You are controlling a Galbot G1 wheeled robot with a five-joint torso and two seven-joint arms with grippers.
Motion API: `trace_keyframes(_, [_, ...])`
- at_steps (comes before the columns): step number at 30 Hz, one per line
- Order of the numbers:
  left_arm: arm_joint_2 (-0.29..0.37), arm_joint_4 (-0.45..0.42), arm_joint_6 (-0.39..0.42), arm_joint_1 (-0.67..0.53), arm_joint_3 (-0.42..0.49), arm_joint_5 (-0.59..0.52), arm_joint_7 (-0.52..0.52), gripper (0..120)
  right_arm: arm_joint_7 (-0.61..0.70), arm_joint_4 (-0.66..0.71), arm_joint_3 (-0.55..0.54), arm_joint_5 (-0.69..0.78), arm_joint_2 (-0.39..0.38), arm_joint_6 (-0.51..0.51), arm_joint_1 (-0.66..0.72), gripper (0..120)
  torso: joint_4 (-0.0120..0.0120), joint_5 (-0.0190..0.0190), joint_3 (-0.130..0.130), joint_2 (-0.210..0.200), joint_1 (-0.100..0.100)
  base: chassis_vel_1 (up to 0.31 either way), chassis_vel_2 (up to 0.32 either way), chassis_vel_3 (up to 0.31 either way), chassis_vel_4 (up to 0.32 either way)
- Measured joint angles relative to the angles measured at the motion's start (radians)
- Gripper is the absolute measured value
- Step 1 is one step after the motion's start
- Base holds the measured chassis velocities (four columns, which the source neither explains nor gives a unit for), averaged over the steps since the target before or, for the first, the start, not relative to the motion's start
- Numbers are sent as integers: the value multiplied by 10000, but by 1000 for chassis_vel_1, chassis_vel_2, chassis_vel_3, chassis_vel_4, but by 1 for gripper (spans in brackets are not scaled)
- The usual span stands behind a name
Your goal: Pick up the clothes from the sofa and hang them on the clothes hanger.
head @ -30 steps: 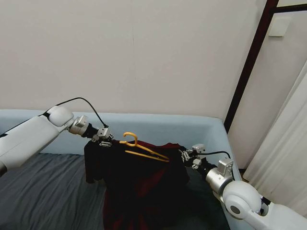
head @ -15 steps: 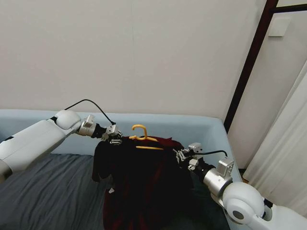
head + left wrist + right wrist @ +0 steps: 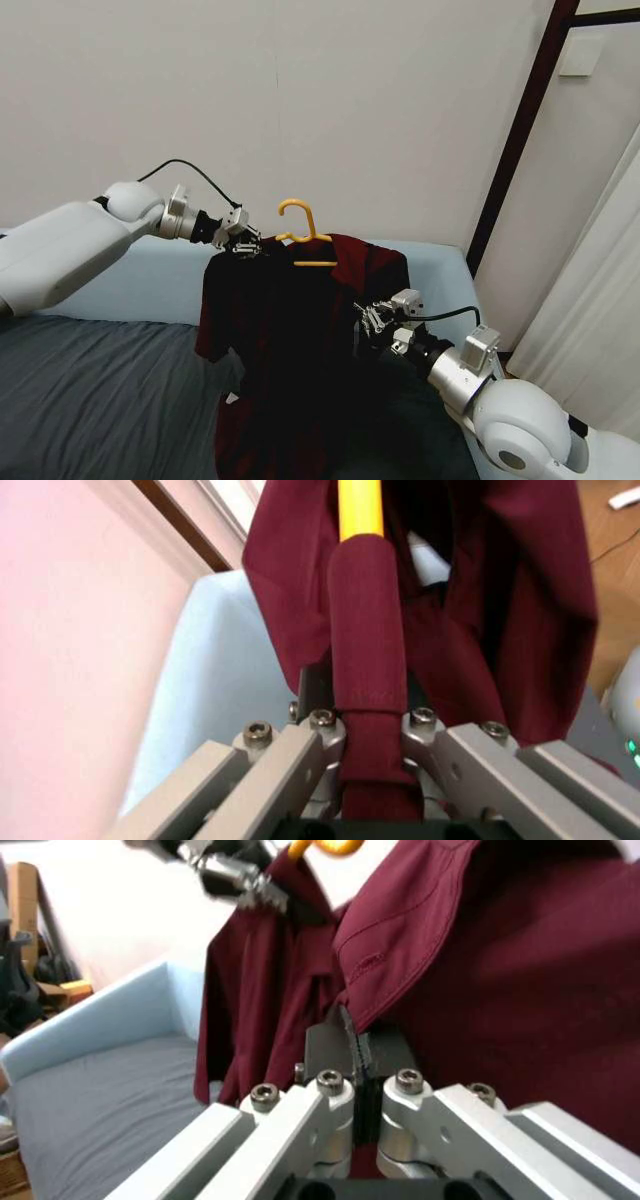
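Dark red shirt (image 3: pixel 290 340) hangs on a yellow hanger (image 3: pixel 302 228) above the sofa (image 3: pixel 90 400), held between both tools.
The left tool (image 3: pixel 243 244) is clamped tight on the hanger's end where the shirt's shoulder wraps it, up in front of the wall (image 3: pixel 300 100). The right tool (image 3: pixel 372 320), lower and at the shirt's other side, has its fingers pressed together on a fold of the fabric.

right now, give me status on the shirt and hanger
Left gripper shut on red shirt over yellow hanger end, held up over sofa. Right gripper shut on shirt's front edge. Nothing in the way.
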Motion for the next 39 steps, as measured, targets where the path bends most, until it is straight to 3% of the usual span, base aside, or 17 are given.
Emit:
trace_keyframes(12, [-590,452,233,-2324,1782,-578,10,2,81,-495,-809,383,-262,-71,1801,0,-1,1,0,0,0,0,0,0,0])
trace_keyframes(25, [-890,383,575,-3699,2664,-887,-381,2,458,-799,-1637,-1232,-815,-421,3598,0,1,0,1,-1,1,0,0,0,0])
trace_keyframes(31, [-996,222,840,-3836,2723,-921,-582,2,534,-393,-1660,-1752,-1297,-711,3422,0,-4,-1,0,0,0,0,0,0,0])
trace_keyframes(39, [-1010,-364,1266,-3847,2840,-1984,-662,2,535,-572,-1873,-2346,-1034,-927,3613,0,1,0,0,0,0,0,0,0,0])
